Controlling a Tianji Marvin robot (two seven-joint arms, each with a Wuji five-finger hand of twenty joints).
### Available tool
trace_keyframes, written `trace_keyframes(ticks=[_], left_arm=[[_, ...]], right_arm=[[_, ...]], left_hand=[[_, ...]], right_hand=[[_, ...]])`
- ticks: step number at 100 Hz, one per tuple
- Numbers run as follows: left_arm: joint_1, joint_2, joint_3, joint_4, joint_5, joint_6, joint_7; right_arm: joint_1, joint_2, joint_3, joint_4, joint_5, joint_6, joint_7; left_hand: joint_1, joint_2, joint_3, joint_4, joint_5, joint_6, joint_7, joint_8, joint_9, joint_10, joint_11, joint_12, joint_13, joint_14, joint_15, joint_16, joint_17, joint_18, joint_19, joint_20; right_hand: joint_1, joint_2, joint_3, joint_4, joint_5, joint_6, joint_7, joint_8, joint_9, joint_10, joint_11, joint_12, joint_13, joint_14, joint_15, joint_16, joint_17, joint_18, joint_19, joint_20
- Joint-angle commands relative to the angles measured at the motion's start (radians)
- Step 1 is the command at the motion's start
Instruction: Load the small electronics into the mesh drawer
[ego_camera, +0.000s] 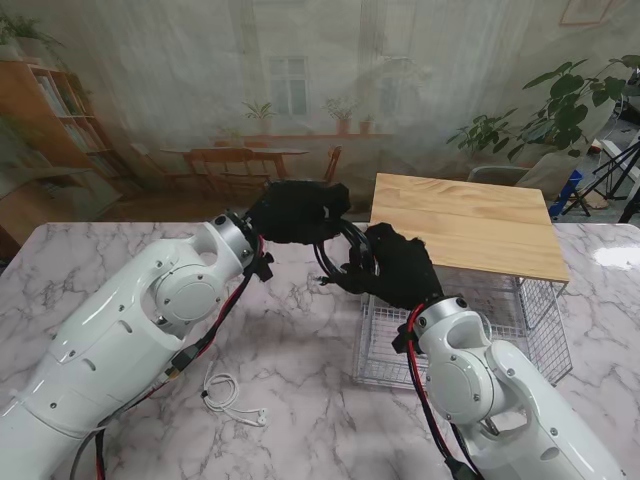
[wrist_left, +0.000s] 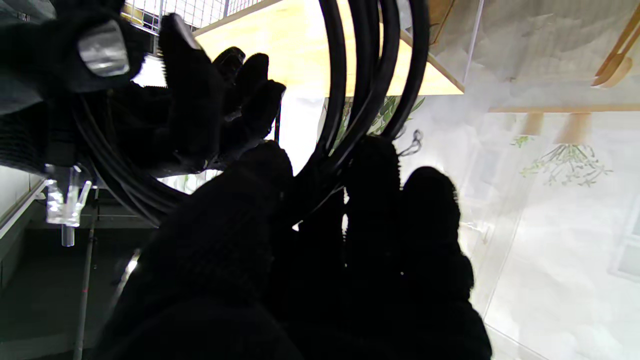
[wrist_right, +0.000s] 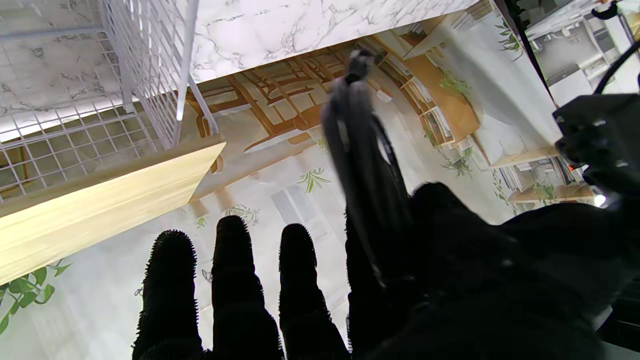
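Your drawer (ego_camera: 540, 330) lies just right of both hands, its top covered by a wooden board. The left hand (ego_camera: 298, 211) and right hand (ego_camera: 398, 265) both clutch the coiled cable (ego_camera: 342, 262), held aloft at the drawer's left edge.

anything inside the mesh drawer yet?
The visible part of the mesh drawer shows only bare wire. The rest is covered by the wooden top and the right hand, so contents there can't be seen.
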Motion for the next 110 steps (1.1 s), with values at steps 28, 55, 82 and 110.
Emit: trace_keyframes(ticks=[28, 55, 82, 110], left_arm=[[-0.009, -0.002, 0.000, 0.028, 0.003, -0.025, -0.026], [0.024, 0.007, -0.055, 0.035, 0.003, -0.044, -0.037], [0.096, 0.020, -0.149, 0.076, 0.113, -0.080, 0.025], [0.179, 0.042, -0.225, 0.110, 0.239, -0.075, 0.057]], right_arm=[[-0.026, -0.017, 0.008, -0.013, -0.001, -0.018, -0.074], [-0.080, -0.011, 0.070, -0.055, -0.027, -0.047, -0.067], [-0.183, 0.000, 0.221, -0.121, -0.063, -0.151, -0.036], [-0.326, 0.011, 0.413, -0.152, -0.120, -0.271, 0.018]], left_hand=[[0.044, 0.224, -0.289, 0.036, -0.199, -0.080, -0.184, -0.189, -0.342, 0.075, 0.122, -0.330, -0.149, 0.019, -0.283, -0.282, -0.131, -0.021, -0.187, -0.072], [-0.156, 0.348, -0.435, -0.012, -0.198, -0.041, -0.918, -0.934, -0.597, 0.108, -0.142, -0.668, -0.451, 0.139, -0.457, -0.529, -0.389, 0.122, -0.434, -0.228], [-0.158, 0.458, -0.453, -0.027, -0.039, -0.031, -0.890, -0.914, -0.451, 0.083, -0.119, -0.652, -0.464, 0.103, -0.460, -0.536, -0.462, 0.185, -0.455, -0.217], [-0.159, 0.479, -0.460, -0.036, -0.033, -0.038, -0.947, -0.937, -0.434, 0.086, -0.171, -0.663, -0.459, 0.101, -0.482, -0.533, -0.481, 0.192, -0.495, -0.209]], right_hand=[[0.099, -0.018, 0.138, -0.078, 0.257, -0.025, 0.019, 0.037, 0.370, -0.094, 0.235, 0.217, 0.268, -0.056, 0.051, 0.141, 0.039, -0.027, 0.014, -0.047], [0.083, -0.019, 0.172, -0.084, 0.284, 0.000, 0.006, 0.088, 0.452, -0.069, 0.287, 0.235, 0.398, -0.058, 0.104, 0.189, 0.141, -0.045, 0.116, -0.010], [0.085, -0.038, 0.189, -0.086, 0.296, -0.001, -0.005, 0.088, 0.467, -0.074, 0.278, 0.233, 0.433, -0.064, 0.140, 0.223, 0.275, -0.110, 0.246, 0.046], [0.086, -0.056, 0.205, -0.087, 0.313, 0.001, -0.017, 0.085, 0.493, -0.073, 0.257, 0.244, 0.352, -0.135, 0.400, 0.408, 0.347, -0.104, 0.296, 0.053]])
